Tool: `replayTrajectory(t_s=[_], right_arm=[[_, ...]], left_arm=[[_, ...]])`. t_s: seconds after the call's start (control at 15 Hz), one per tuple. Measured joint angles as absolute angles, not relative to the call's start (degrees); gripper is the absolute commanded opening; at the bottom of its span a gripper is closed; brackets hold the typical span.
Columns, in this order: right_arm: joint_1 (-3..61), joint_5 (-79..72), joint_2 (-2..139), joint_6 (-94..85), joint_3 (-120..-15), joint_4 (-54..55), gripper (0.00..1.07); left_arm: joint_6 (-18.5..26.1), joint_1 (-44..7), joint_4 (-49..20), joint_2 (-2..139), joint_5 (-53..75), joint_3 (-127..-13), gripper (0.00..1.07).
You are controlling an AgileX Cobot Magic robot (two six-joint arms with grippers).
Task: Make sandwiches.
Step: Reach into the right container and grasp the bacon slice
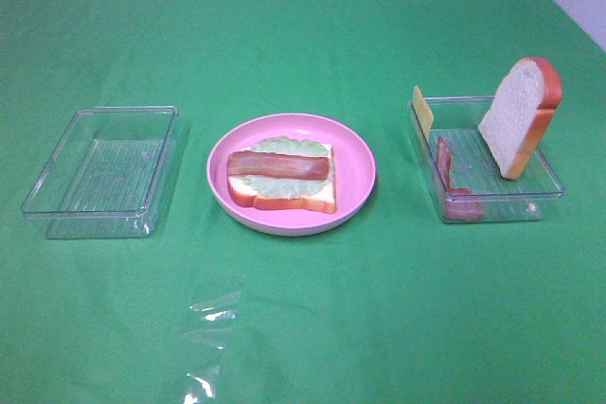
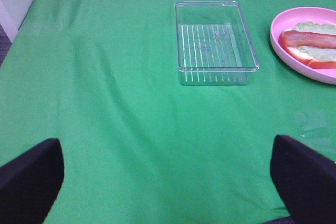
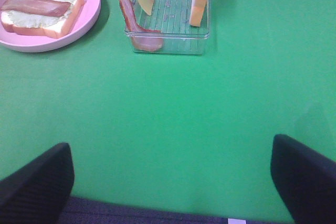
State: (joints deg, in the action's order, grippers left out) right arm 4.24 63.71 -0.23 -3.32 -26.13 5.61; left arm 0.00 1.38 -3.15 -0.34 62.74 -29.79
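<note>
Bright even light, faint soft shadows, white glare on the green cloth [image 1: 379, 309], mild overall softness

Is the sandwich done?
Done: white bread slice, pale green lettuce, reddish-brown bacon strip on the round pink plate. In hand: nothing; left end effector and right end effector are open. Remaining: yellow cheese slice, second bacon strip, leaning bread slice in clear plastic tray.
</note>
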Motion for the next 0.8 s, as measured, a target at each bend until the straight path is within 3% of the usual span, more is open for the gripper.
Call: replayTrajectory(t_s=[0.2, 0.4, 0.53, 0.6, 0.8], right_arm=[[4.24, 63.94, 1.78, -3.15, -26.41, 6.13, 0.98], [4.24, 64.34, 16.73, -2.64, -29.34, 8.88, 0.98], [4.24, 65.03, 32.49, -2.52, -34.95, 12.09, 0.98], [4.24, 64.23, 48.93, -2.86, -41.65, 13.41, 0.98], [4.24, 59.76, 63.94, -2.69, -49.22, 12.72, 0.98]], left_arm=[[0.0, 1.38, -3.15, -0.34, 62.74, -29.79, 1.01], [0.0, 1.38, -3.15, -0.34, 62.74, -29.79, 1.01], [0.0, 1.38, -3.15, -0.34, 62.74, -29.79, 1.01], [0.0, 1.38, -3.15, -0.34, 62.74, -29.79, 1.01], [0.0, 1.38, -1.83, -0.34, 62.74, -29.79, 1.01]])
